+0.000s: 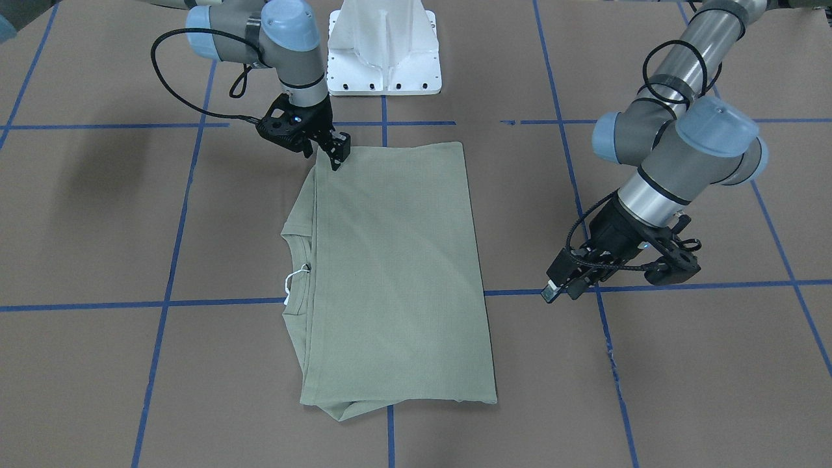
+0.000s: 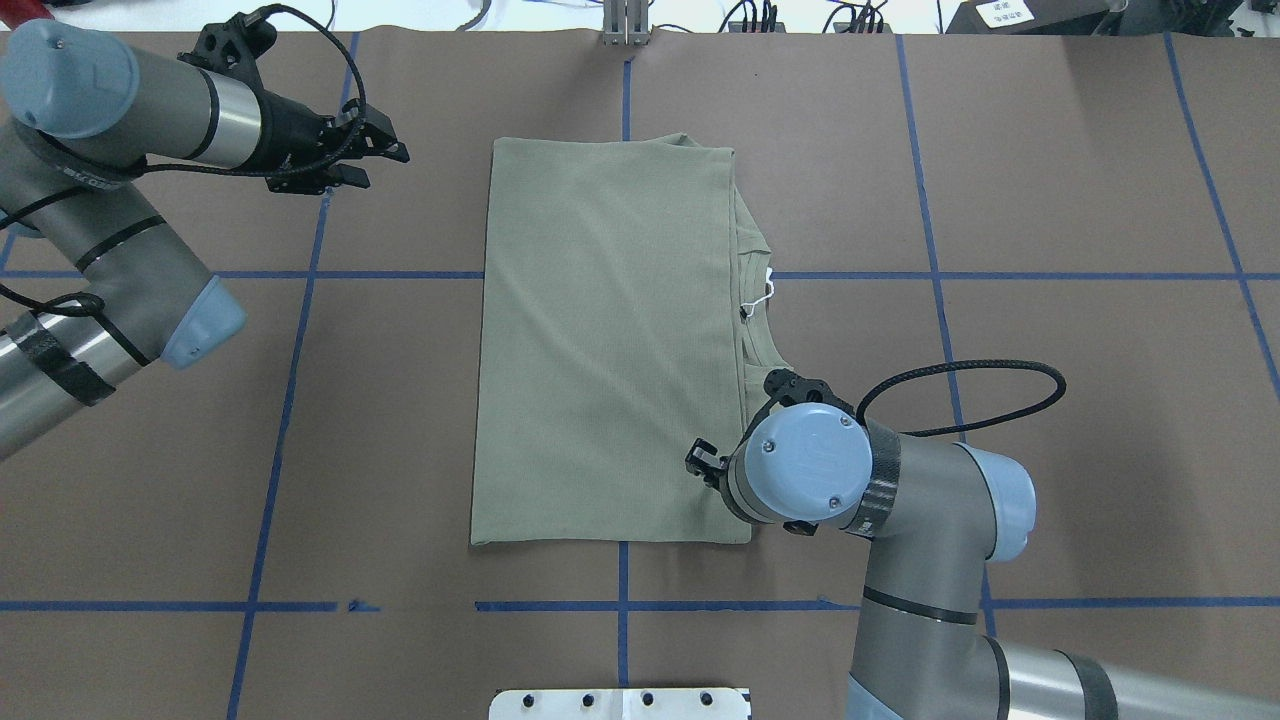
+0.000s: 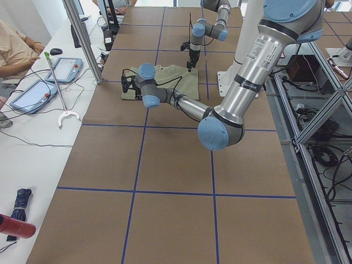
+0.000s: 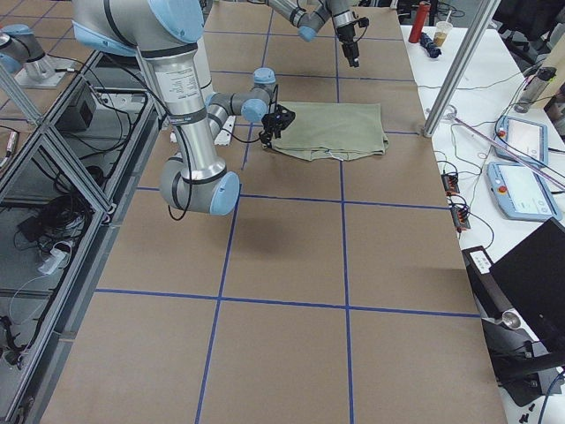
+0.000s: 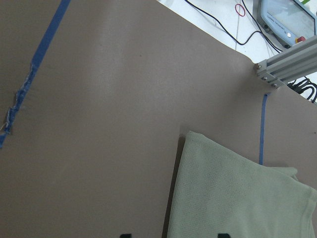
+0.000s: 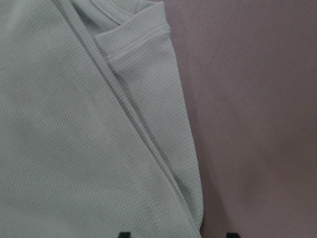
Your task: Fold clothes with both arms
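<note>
Right black two-finger gripper (image 1: 337, 155): fingers spread, pointing down at the robot-side corner of the folded sage-green knit shirt (image 1: 396, 273); contact unclear. Left black two-finger gripper (image 1: 561, 291): likewise spread, over the bare brown paper-covered table (image 1: 682, 364), apart from the shirt. Shirt flat mid-table, collar and white tag (image 1: 290, 281) toward the robot's right.

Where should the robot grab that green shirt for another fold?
Probably at the corners of the shirt on the side of its collar, coming in low from the robot's right. It lies flat, so only the edges offer layers to pinch. The open right gripper is at the near corner.
</note>
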{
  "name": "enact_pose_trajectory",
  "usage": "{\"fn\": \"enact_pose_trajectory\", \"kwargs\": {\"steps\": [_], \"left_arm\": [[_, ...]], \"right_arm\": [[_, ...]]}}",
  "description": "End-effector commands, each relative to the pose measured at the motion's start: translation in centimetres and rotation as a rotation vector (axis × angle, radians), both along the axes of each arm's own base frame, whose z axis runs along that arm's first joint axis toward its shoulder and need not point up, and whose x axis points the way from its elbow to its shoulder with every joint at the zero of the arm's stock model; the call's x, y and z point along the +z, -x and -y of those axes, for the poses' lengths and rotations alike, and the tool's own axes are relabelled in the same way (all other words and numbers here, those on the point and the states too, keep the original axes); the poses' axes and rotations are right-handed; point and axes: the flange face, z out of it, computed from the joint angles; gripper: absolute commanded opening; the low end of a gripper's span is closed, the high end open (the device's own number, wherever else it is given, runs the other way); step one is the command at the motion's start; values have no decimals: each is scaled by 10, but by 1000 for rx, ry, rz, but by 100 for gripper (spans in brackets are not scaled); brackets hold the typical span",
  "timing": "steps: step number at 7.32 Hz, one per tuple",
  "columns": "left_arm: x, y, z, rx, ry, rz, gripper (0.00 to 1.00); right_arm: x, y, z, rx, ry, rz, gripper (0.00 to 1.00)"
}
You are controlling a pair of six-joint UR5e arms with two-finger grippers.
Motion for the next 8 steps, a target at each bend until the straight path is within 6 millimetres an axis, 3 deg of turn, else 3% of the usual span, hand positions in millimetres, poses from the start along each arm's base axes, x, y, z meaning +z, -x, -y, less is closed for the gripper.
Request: {"fn": "enact_pose_trajectory", "kwargs": {"steps": [1, 5, 8], "left_arm": [[-1, 0, 0, -1, -1, -1, 66], [-2, 1, -1, -2, -2, -4, 66], [-3, 1, -1, -2, -2, -5, 66]], "right_arm": [[2, 0, 0, 12, 13, -2, 72], [3, 3, 5, 25, 22, 13, 70], [14, 8, 8, 36, 36, 14, 68]]}}
